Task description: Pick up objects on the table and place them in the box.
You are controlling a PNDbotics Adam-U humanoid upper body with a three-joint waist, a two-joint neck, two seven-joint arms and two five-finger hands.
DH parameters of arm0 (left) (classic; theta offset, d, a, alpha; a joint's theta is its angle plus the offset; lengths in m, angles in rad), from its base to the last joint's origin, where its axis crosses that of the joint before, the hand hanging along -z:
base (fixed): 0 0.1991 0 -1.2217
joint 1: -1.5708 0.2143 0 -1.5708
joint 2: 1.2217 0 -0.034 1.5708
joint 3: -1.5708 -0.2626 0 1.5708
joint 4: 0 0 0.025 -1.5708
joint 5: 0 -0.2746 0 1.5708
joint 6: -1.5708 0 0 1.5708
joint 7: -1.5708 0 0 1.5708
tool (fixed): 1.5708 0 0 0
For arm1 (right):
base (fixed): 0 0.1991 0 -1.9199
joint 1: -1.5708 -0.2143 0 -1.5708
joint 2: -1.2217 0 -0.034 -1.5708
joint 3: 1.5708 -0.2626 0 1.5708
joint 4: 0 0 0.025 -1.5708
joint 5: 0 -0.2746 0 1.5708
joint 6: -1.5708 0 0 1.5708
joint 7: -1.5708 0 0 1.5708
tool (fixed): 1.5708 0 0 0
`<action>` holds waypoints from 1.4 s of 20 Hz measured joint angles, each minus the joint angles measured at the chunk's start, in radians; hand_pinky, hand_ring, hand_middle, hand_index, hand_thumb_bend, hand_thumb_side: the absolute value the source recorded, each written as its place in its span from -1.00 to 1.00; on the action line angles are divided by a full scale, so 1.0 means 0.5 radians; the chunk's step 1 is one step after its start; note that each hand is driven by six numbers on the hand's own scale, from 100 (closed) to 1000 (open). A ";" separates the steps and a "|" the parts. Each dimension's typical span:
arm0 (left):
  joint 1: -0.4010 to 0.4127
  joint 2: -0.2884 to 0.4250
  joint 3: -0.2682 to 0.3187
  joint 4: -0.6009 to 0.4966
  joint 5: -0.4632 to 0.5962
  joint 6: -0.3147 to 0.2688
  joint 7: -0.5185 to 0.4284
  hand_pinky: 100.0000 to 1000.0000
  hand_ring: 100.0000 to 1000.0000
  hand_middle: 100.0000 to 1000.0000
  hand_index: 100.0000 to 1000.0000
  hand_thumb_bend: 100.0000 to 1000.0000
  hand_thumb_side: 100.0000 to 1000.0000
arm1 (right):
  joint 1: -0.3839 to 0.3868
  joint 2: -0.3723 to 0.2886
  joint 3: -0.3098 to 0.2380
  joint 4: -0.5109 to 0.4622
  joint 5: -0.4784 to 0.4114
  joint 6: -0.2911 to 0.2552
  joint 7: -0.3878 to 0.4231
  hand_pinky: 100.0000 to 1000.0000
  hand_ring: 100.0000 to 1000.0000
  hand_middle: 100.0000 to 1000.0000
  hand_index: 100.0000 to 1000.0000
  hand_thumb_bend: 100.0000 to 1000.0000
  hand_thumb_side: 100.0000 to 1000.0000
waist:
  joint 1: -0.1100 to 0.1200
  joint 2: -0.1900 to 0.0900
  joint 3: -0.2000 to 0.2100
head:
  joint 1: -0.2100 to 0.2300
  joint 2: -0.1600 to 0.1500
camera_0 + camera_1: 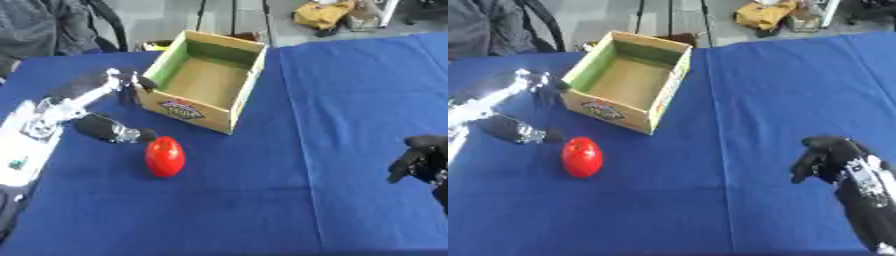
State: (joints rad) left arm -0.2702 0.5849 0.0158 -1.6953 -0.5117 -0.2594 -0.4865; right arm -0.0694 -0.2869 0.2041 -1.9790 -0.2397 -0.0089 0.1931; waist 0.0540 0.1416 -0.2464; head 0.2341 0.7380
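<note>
box empty, one red object left to place.
cardboard box [241, 92] holds nothing visible; red egg-shaped object [164, 156] lies on the blue tablecloth [350, 100] just in front of it. my left hand [114, 129] sits beside the object, fingers extended, holding nothing. my right hand [826, 157] idles at lower right, curled, empty. grey floor and a yellow bag [325, 12] beyond.
</note>
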 measured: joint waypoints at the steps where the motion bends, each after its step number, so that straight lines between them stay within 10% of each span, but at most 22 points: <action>1: -0.012 -0.010 -0.022 0.017 -0.033 -0.016 -0.003 -0.08 0.10 0.35 0.65 0.36 0.24 | 0.000 0.000 0.000 0.000 0.000 0.000 0.000 -0.14 -0.01 -0.11 0.37 -1.00 0.44 | 0.001 0.000 -0.001 | 0.002 0.000; 15: -0.019 -0.079 -0.182 0.122 -0.495 -0.180 0.012 -0.06 0.11 0.35 0.63 0.50 0.46 | -0.001 0.000 0.001 0.000 -0.007 -0.002 0.012 -0.14 -0.01 -0.11 0.37 -1.00 0.44 | 0.000 -0.001 -0.002 | 0.000 0.000; 28: -0.005 -0.141 -0.234 0.278 -0.899 -0.215 0.229 -0.08 0.09 0.32 0.62 0.36 0.26 | -0.002 0.000 0.011 0.000 -0.008 -0.001 0.013 -0.14 -0.01 -0.11 0.37 -1.00 0.45 | -0.002 -0.001 -0.009 | 0.001 0.000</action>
State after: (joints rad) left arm -0.2729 0.5144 -0.1013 -1.5562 -0.9613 -0.3666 -0.3721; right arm -0.0704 -0.2870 0.2097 -1.9790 -0.2439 -0.0095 0.1997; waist 0.0532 0.1412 -0.2511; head 0.2345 0.7380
